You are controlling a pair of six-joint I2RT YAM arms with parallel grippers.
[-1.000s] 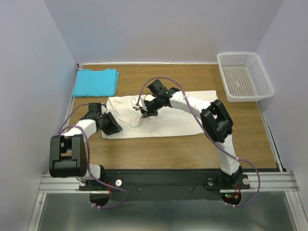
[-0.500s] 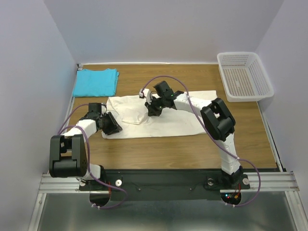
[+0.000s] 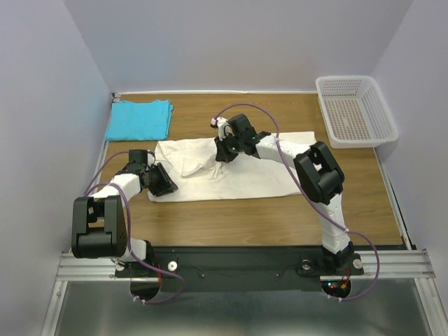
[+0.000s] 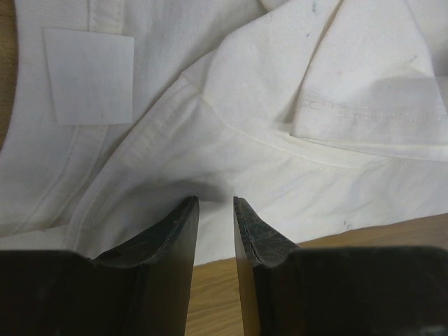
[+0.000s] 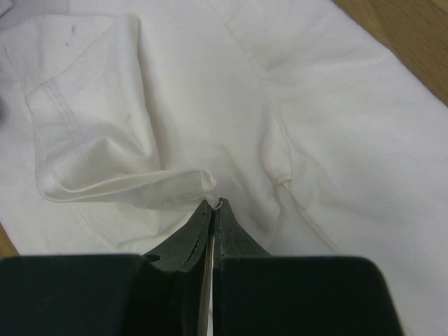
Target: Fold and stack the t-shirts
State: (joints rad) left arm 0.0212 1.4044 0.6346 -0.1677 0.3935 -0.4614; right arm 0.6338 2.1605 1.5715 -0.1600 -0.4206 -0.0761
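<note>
The cream-white t-shirt point(image 3: 245, 178) lies spread across the middle of the table. My right gripper point(image 3: 221, 154) is over its left half, shut on the hem of a sleeve point(image 5: 105, 161). A thin fold of cloth shows between the pressed jaws point(image 5: 213, 204), and the sleeve hangs lifted and doubled over the shirt body point(image 5: 336, 105). My left gripper point(image 3: 168, 185) rests low at the shirt's near left edge. Its jaws point(image 4: 215, 200) stand a little apart with only wood and cloth point(image 4: 280, 105) beyond them. The turquoise t-shirt point(image 3: 140, 119) lies folded at the back left.
A white mesh basket point(image 3: 353, 108) stands at the back right corner. Bare wooden table point(image 3: 280, 217) runs along the near side of the white shirt. Walls close the table in on the left, back and right.
My right gripper has moved toward the back and right, carrying the sleeve up off the shirt's left part. The left arm has stayed still.
</note>
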